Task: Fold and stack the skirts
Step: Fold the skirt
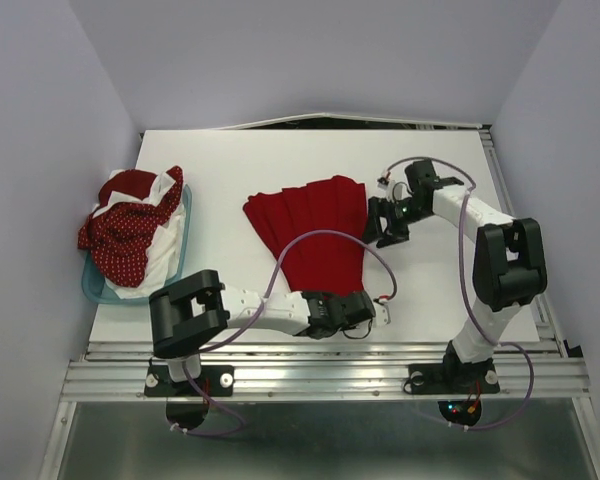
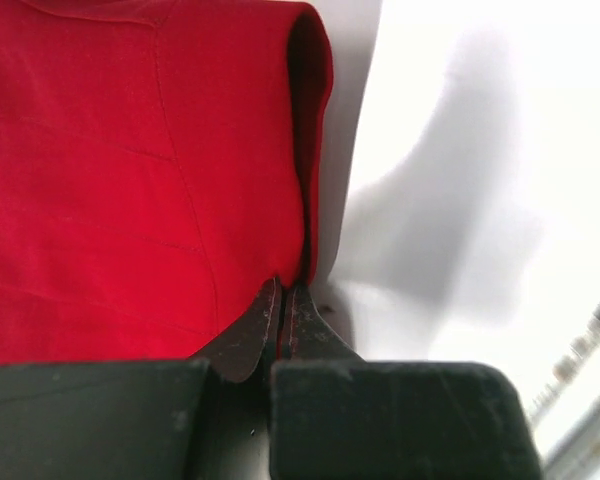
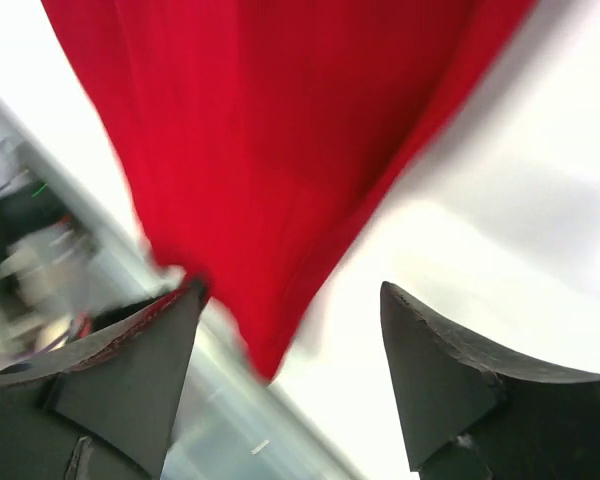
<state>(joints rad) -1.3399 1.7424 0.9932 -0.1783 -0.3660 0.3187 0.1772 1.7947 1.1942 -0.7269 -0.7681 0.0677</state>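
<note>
The plain bright red skirt (image 1: pixel 315 235) lies spread flat mid-table, hem to the far side. My left gripper (image 1: pixel 358 298) is at its near right corner. In the left wrist view the jaws (image 2: pixel 283 292) are shut on the folded right edge of the red skirt (image 2: pixel 130 170), with a sliver of red between them. My right gripper (image 1: pixel 380 235) is open beside the skirt's right edge. Its wrist view is blurred, with a corner of the red skirt (image 3: pixel 280 130) hanging free between the spread fingertips (image 3: pixel 290 300). A dark red dotted skirt (image 1: pixel 130 235) and a white one (image 1: pixel 155 255) are heaped at the left.
The heaped skirts fill a shallow teal tub (image 1: pixel 185 235) at the table's left edge. Walls close the left, right and far sides. A metal rail (image 1: pixel 320 375) runs along the near edge by the arm bases.
</note>
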